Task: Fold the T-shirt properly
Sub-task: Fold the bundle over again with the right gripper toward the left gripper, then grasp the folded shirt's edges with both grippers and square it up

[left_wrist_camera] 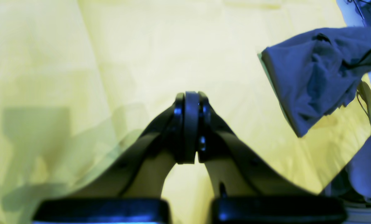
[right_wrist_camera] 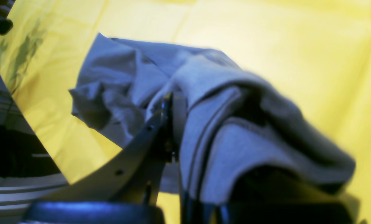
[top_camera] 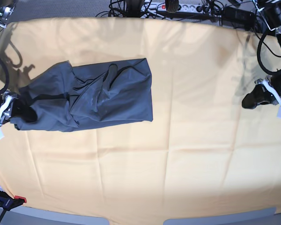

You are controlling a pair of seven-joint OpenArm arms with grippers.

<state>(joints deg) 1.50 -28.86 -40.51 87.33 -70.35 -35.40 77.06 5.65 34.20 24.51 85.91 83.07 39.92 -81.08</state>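
The dark slate-blue T-shirt lies crumpled and partly folded on the left half of the table, stretched out sideways. My right gripper is at the shirt's left end and is shut on a bunch of its cloth. In the right wrist view the T-shirt drapes over the right gripper and hides one finger. My left gripper hangs over the bare cloth at the table's right edge, far from the shirt. In the left wrist view the left gripper is shut on nothing, and the T-shirt shows at upper right.
A pale yellow-orange table cloth covers the whole table. Cables and a power strip run along the back edge. A small red piece sits at the front left corner.
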